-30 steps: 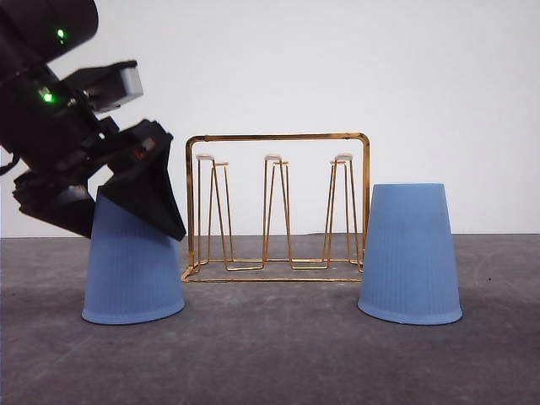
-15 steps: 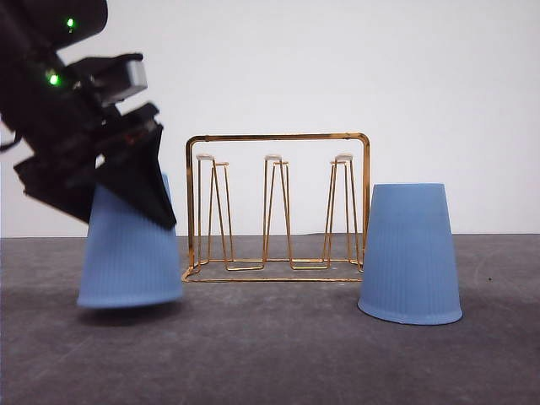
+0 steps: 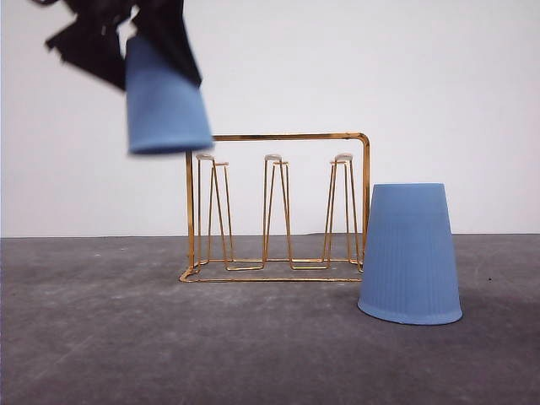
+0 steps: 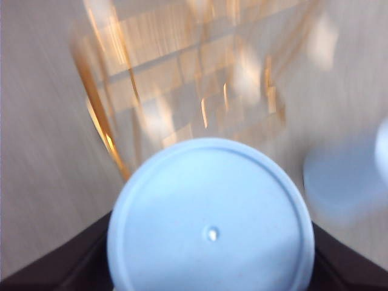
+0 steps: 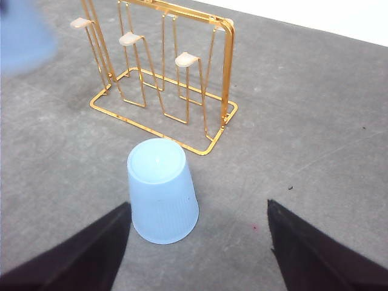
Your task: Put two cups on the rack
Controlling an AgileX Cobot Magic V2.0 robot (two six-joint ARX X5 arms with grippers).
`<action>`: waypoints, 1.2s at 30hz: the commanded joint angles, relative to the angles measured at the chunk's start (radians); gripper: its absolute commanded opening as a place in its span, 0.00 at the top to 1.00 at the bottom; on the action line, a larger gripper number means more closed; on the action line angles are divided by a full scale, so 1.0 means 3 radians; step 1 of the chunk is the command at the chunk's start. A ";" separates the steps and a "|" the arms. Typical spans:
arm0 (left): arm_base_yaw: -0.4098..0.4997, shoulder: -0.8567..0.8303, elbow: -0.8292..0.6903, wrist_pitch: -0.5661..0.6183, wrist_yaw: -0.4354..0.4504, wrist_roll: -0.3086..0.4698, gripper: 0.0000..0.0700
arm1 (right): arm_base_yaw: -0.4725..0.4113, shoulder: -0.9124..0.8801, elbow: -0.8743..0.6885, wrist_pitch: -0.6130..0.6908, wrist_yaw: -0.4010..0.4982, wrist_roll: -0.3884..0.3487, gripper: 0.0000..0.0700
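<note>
- Nearest, on the right of the dark grey table (image 3: 270, 354), one light-blue cup (image 3: 410, 253) stands upside down, rim flat on the surface, just beside the right end of the rack.
- From the right wrist view, this same cup (image 5: 161, 189) sits between the two dark fingers (image 5: 79, 257) of the right gripper (image 5: 200, 254), which are spread wide apart and touch nothing.
- Farther back, the gold wire rack (image 3: 238, 268) stands upright in the middle of the table, its white-tipped prongs bare.
- Up at the left, above the rack's left end and clear of the table, the left gripper (image 3: 126, 38) pinches the second cup (image 3: 164, 101), mouth down and slightly tilted.
- From the left wrist view, the held cup's round base (image 4: 211, 221) faces the camera, a dark finger pressed against each side, with the blurred rack (image 4: 182, 79) beyond it.
</note>
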 commanded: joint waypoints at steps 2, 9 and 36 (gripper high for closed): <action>-0.0019 0.0003 0.0119 0.0266 -0.0166 -0.0059 0.55 | 0.0013 0.0010 0.0033 0.0034 0.0003 -0.0014 0.35; -0.0019 0.0172 0.0120 0.0531 -0.0230 -0.0056 0.55 | 0.0013 0.0010 0.0033 0.0034 0.0003 -0.0013 0.35; -0.0013 0.0981 0.0219 0.0081 -0.0088 -0.0091 0.28 | 0.0013 0.0010 0.0033 0.0036 0.0002 -0.0002 0.35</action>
